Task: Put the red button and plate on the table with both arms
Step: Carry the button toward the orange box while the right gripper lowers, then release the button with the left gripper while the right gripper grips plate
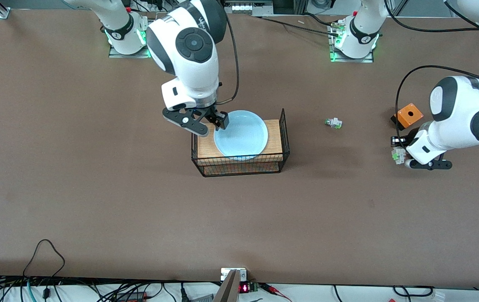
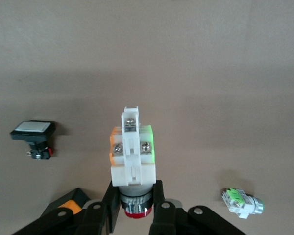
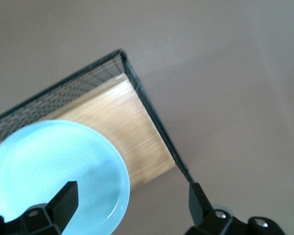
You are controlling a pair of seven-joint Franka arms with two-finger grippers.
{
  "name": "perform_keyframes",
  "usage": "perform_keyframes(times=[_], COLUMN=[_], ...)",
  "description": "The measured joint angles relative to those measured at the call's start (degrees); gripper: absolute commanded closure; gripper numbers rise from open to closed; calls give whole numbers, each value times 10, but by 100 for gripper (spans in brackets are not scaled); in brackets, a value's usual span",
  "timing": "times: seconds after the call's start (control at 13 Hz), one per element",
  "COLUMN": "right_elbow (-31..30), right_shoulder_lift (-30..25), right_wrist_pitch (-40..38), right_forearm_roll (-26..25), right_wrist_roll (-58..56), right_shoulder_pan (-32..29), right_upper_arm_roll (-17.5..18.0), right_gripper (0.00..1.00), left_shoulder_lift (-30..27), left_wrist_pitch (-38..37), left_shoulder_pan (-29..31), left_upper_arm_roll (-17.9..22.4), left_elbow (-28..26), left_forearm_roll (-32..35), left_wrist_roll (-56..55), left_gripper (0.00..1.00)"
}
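The pale blue plate [image 1: 241,134] lies on the wooden board in the black wire basket [image 1: 284,138] at mid table. My right gripper [image 1: 217,122] is open over the plate's rim at the right arm's end of the basket. In the right wrist view the rim [image 3: 122,181] lies between the gripper's [image 3: 131,195] spread fingers. My left gripper [image 1: 399,157] is well above the brown table [image 1: 96,188] at the left arm's end. It is shut on the red button [image 2: 132,156], gripping the collar just above the red cap. The left gripper also shows in its wrist view [image 2: 135,188].
A white part with a green cap [image 1: 333,123] lies on the table between the basket and the left gripper, also in the left wrist view [image 2: 242,203]. An orange box [image 1: 408,115] and a black part with a white cap [image 2: 33,129] lie beside the left gripper.
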Motion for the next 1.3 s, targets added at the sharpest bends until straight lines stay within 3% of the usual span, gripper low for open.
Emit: perform_keyframes(times=[0.31, 0.77, 0.84, 0.92, 1.0, 1.15, 1.3], right_elbow=[-1, -2, -2, -2, -2, -2, -2], right_shoulder_lift=[6, 41, 43, 46, 48, 56, 68], right_wrist_pitch=[2, 52, 63, 74, 83, 108, 133], right_forearm_roll=[0, 1, 4, 9, 10, 11, 16], right_wrist_roll=[50, 104, 109, 115, 120, 123, 124], right_shoulder_pan=[0, 3, 3, 4, 4, 4, 8], right_upper_arm_roll=[-4, -2, -2, -2, -1, -1, 0], right_gripper=[0, 0, 0, 0, 0, 0, 0], left_shoulder_lift=[16, 63, 65, 65, 66, 67, 67], left_wrist_pitch=[43, 55, 55, 55, 55, 55, 55], left_shoulder_pan=[-1, -1, -1, -1, -1, -1, -1], left_upper_arm_roll=[-2, -2, -2, -2, -2, -2, -2], left_elbow=[-46, -51, -51, -51, -51, -51, -51], left_forearm_roll=[0, 0, 0, 0, 0, 0, 0], left_wrist_roll=[1, 17, 18, 20, 21, 23, 24], left_gripper=[100, 99, 90, 65, 49, 0, 0])
